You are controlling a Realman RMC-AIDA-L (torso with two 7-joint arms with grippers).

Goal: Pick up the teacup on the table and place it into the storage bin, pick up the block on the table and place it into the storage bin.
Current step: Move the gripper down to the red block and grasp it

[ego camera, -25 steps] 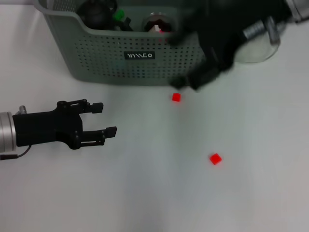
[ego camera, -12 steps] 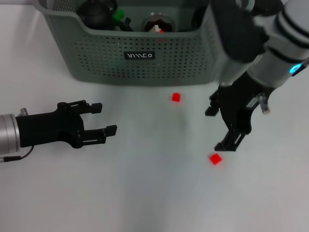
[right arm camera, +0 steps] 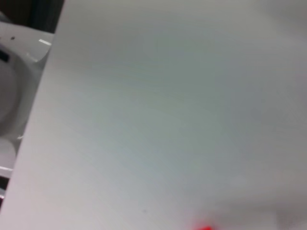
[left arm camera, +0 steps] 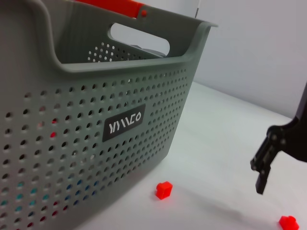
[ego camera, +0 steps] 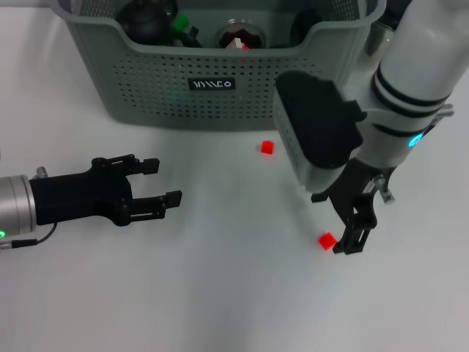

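The grey-green storage bin (ego camera: 146, 88) stands at the back of the white table, and in the left wrist view it (left arm camera: 72, 143) fills much of the frame. A small round cup (ego camera: 238, 34), apparently the teacup, lies inside it. Two red blocks rest on the table: one (ego camera: 267, 147) just in front of the bin, also seen as block (left arm camera: 164, 189), and a nearer one (ego camera: 327, 240), also seen as block (left arm camera: 288, 223). My right gripper (ego camera: 332, 224) hangs open, pointing down, just beside the nearer block. My left gripper (ego camera: 163, 182) hovers open and empty at the left.
The bin also holds dark round items (ego camera: 144, 20) and something green (ego camera: 179, 22). The right arm's white forearm (ego camera: 418, 66) crosses the bin's right corner. The table edge (right arm camera: 45, 96) shows in the right wrist view, where a red sliver (right arm camera: 204, 228) marks the block.
The right arm swung from above the bin's right side down and forward, its open gripper now beside the nearer red block. The left gripper stayed almost still.
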